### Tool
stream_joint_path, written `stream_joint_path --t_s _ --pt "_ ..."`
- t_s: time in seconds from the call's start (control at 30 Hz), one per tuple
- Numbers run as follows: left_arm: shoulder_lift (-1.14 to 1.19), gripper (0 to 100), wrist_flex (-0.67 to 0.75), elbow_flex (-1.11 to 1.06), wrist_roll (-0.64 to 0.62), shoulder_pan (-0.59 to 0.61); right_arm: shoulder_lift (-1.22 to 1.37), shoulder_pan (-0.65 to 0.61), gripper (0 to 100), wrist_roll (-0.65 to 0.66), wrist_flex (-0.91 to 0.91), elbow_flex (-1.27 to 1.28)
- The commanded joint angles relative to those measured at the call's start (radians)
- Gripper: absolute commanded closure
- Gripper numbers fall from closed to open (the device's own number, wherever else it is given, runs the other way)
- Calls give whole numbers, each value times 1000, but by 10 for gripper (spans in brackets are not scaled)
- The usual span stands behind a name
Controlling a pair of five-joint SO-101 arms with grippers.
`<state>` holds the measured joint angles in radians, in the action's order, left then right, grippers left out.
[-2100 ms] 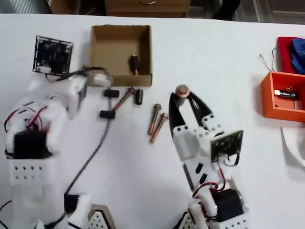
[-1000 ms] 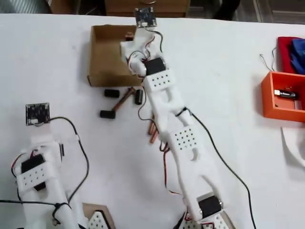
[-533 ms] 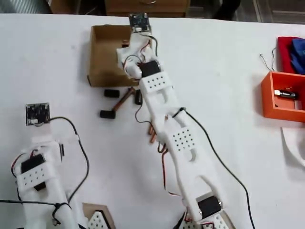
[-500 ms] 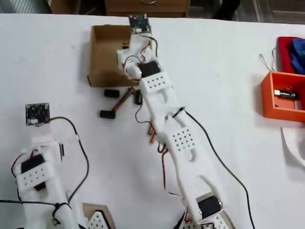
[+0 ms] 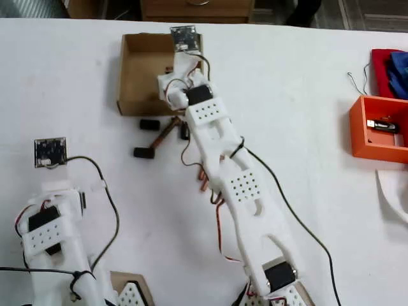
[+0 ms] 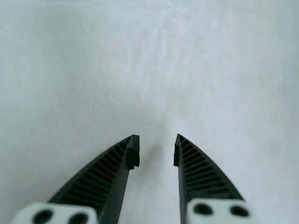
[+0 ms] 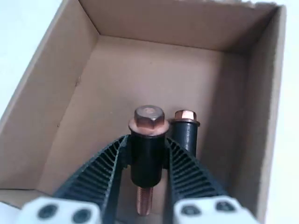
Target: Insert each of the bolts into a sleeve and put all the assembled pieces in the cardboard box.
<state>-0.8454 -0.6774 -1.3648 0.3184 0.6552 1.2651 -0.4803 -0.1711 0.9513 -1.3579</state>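
In the right wrist view my right gripper is shut on a copper bolt seated in a black sleeve, held inside the cardboard box. A second bolt-in-sleeve piece rests on the box floor just beside it. From above, the right arm stretches over the box and hides its gripper. Loose black sleeves and a copper bolt lie in front of the box; more bolts peek out under the arm. My left gripper is open over bare table.
The left arm is folded back at the near left of the white table. An orange bin and red and blue items sit at the far right edge. A black cable loops beside the left arm.
The right arm carried its bolt from mid-table out over the box and has since edged slightly left and toward the near side inside it. The left arm pulled back from the box to the near left.
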Motion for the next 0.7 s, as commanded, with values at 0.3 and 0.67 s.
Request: stream_joint_path --t_s 0.3,0.67 --pt "-9 854 11 2 2 9 -21 -8 977 6 64 -9" --pt "-9 854 11 1 2 9 44 -13 974 6 58 -18"
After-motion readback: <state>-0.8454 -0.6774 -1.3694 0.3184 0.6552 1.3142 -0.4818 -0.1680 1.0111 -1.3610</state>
